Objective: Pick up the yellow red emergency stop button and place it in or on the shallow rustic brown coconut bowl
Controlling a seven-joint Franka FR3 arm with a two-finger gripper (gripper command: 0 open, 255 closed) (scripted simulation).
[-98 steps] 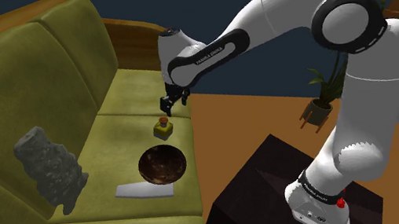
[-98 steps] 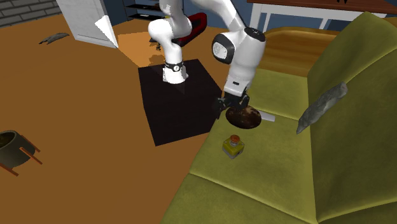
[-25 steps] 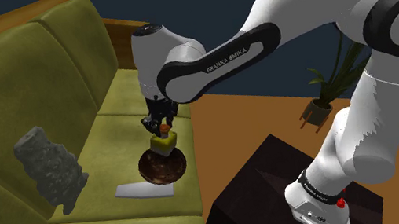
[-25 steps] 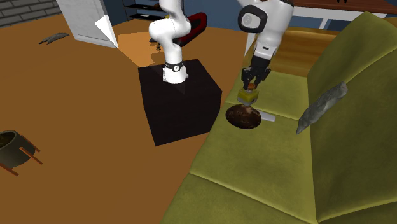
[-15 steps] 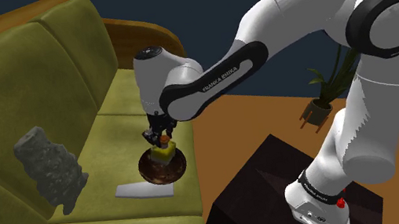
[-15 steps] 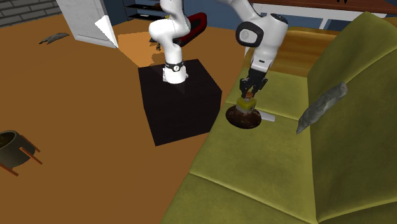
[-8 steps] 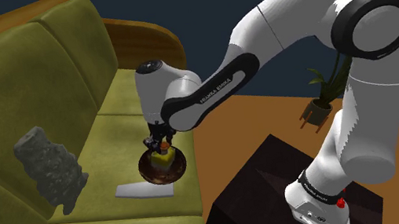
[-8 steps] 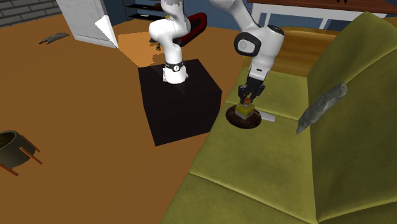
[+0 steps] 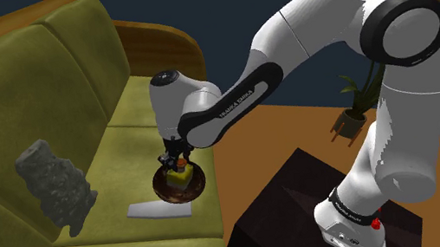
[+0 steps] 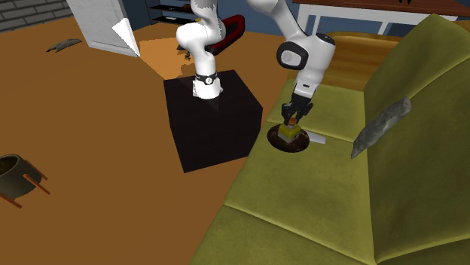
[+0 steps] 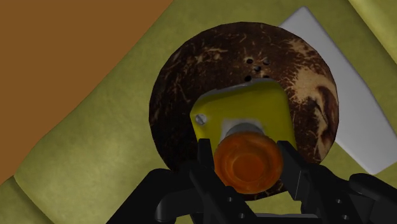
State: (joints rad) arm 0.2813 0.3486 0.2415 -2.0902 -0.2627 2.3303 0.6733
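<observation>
You cannot tell whether the button rests on the bowl, whose middle it hides from you; the bowl covers part of the white flat piece.

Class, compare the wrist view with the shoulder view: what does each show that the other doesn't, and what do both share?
Wrist view: jaws clasping the stop button by its orange cap, a screw on its yellow housing, small holes in the bowl. Shoulder view: the white arm, dark stand, grey rough object, potted plant. Both: button at the bowl, white flat piece, green sofa.
</observation>
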